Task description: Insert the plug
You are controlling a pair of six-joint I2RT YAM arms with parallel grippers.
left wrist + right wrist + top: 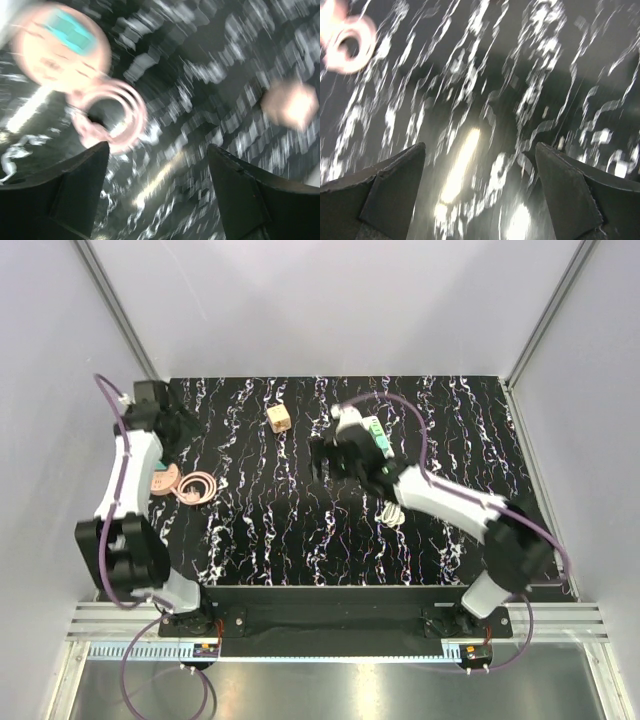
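1. Power strip: white plastic body with a light-green patch. It lies on the black white-veined mat (260, 530) at the far side, right of centre. The right arm's wrist partly hides it, and neither gripper holds it.
2. Wooden cube (279, 418) sits left of it, apart. A round pink disc (60, 47) with a teal patch and a coiled pink cord (112, 112) lie near the left edge. A white coiled cord (390, 510) lies beside the right forearm.
3. Right arm stretches in towards centre. Right gripper (480, 145) has its fingers spread wide and empty over the mat; the view is blurred.
4. Left arm is folded at the left. Left gripper (157, 147) is spread wide and empty above the pink cord; also blurred.
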